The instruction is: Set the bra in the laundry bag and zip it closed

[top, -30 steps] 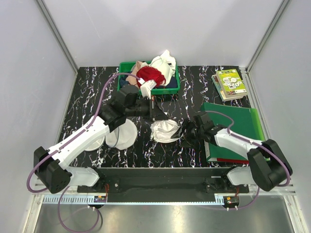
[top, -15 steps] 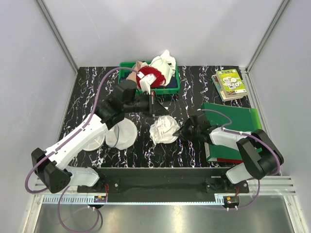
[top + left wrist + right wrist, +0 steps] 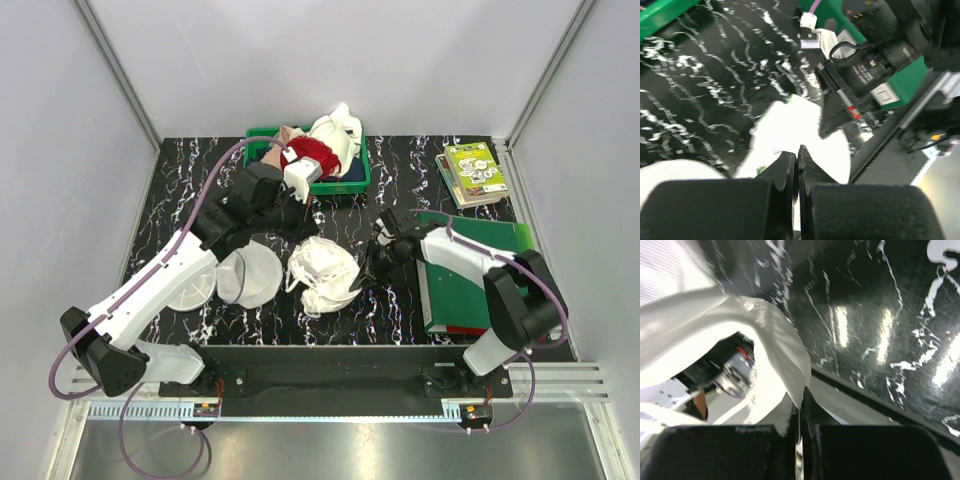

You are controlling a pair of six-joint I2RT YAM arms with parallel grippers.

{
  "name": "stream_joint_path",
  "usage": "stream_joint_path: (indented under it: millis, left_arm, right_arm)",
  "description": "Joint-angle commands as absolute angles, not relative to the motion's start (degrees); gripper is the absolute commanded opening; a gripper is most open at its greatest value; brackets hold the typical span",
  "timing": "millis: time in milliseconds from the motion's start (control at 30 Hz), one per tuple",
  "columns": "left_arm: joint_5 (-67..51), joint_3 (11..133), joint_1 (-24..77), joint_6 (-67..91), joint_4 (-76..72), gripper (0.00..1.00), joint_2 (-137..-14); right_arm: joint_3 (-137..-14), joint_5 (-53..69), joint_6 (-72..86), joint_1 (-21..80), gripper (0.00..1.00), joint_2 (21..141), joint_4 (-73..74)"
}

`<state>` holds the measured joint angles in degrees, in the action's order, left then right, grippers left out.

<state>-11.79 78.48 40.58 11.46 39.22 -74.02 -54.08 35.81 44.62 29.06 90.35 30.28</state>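
Your bench (image 3: 180, 190) is a black slab veined with white, shut in by plain pale walls (image 3: 320, 60) with metal posts (image 3: 115, 70) at the back corners.

At the back edge stands a green bin (image 3: 362, 160) heaped with cloth, a red garment (image 3: 312, 153) on top. In the far right corner lies a stack of books (image 3: 472, 172) with a yellow-green cover uppermost. A green folder (image 3: 520, 250) lies flat on the right side, under the right arm.

The laundry bag (image 3: 248, 277) lies open on the left of the bench, its two round halves side by side beneath the left arm.

The bra (image 3: 322, 270) is out of the bag, just to its right near the middle of the bench, bunched between your two arms.

The left gripper (image 3: 798, 149) has its jaws pressed together, empty, above the bra's white fabric. The right gripper (image 3: 800, 407) has its jaws clamped on a fold of the bra at its right edge.
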Motion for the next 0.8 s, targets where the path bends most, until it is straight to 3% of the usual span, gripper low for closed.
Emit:
stream_joint_path:
  millis: [0,133,567,733,767]
  left_arm:
    - [-11.94,84.37,40.78,5.63,38.85,0.0,-75.84]
    - [-19.15,84.64,42.0,8.0,38.41,0.0,-78.13]
    - [-20.74,67.33,53.44,13.79,29.8,0.0,-78.22]
    - [-27.67,64.16,54.49,16.87,24.45,0.0,-79.1]
    - [-28.99,63.81,54.67,17.75,23.82,0.04,-79.1]
  right_arm:
    - [-59.06,40.08,34.63,28.57,0.0,94.57,45.0]
    - [-61.43,39.73,35.24,28.21,0.0,97.03,44.04]
    - [-66.18,44.21,40.43,27.77,0.0,106.34,34.37]
    - [-65.39,42.63,38.59,27.69,0.0,107.58,32.43]
    - [-65.22,42.54,37.54,27.77,0.0,107.67,32.08]
